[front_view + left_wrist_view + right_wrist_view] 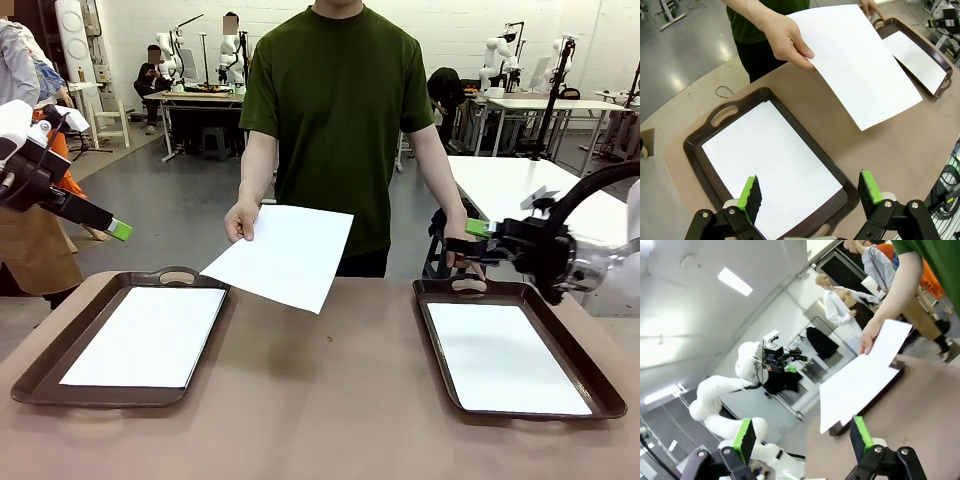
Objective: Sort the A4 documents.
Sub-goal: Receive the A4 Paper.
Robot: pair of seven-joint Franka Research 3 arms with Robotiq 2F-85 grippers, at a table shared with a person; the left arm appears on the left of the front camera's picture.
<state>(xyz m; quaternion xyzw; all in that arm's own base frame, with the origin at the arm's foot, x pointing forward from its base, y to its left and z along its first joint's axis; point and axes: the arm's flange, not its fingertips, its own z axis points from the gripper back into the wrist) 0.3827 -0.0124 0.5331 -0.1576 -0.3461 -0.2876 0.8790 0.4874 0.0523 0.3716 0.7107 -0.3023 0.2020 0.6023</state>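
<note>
A person in a green shirt holds one A4 document (pixel 285 255) by its corner in one hand (pixel 240 220), tilted in the air above the table's middle. A second white sheet (pixel 145 335) lies in the left brown tray (pixel 60 345), and a third sheet (pixel 505 355) lies in the right tray (pixel 435 330). My left gripper (pixel 118 230) hovers open, high at the far left, above the left tray's sheet (pixel 770 160); its fingers (pixel 751 197) hold nothing. My right gripper (pixel 470 238) is open above the right tray's far end. The held sheet (pixel 860 380) is well beyond the open right gripper (pixel 802 435).
The person's other hand (pixel 460 255) rests by the right tray's handle. The brown table (pixel 320 400) has bare room between the trays. Other tables and people stand far behind.
</note>
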